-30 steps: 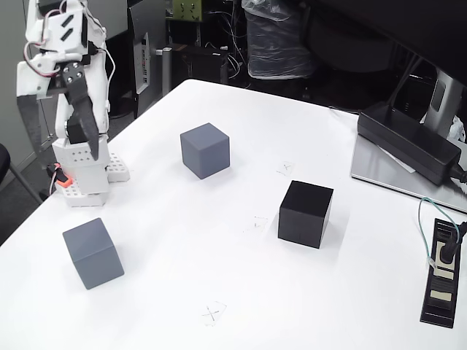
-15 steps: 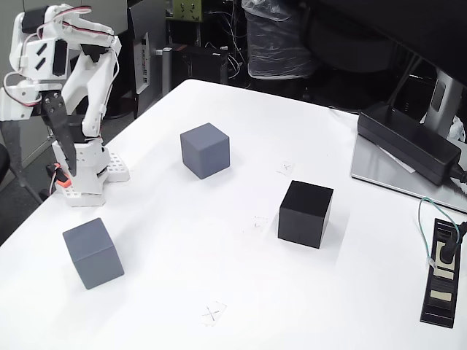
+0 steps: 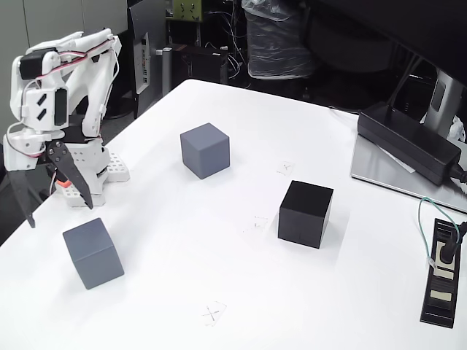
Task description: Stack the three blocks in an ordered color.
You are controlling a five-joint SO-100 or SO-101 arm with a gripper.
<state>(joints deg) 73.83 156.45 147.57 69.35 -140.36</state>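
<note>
White tabletop (image 3: 219, 270) carries all three cubes, each standing alone and well apart from the others: a medium grey block (image 3: 93, 252) near the left front edge, a slate-grey block (image 3: 205, 149) farther back toward the middle, and a black block (image 3: 306, 213) to the right of centre. Nothing is stacked yet, so the task looks to be at its first reach. The white arm stands at the table's left edge, bent over with its gripper (image 3: 58, 213) hanging just above and behind the medium grey block, clear of it. Its two dark fingers are spread wide and hold nothing. That block appears to be the first target. The next move calls for lowering the spread fingers down around the cube's opposite faces, squaring them to its slightly turned sides, then closing before lifting it toward whichever block serves as the base.
</note>
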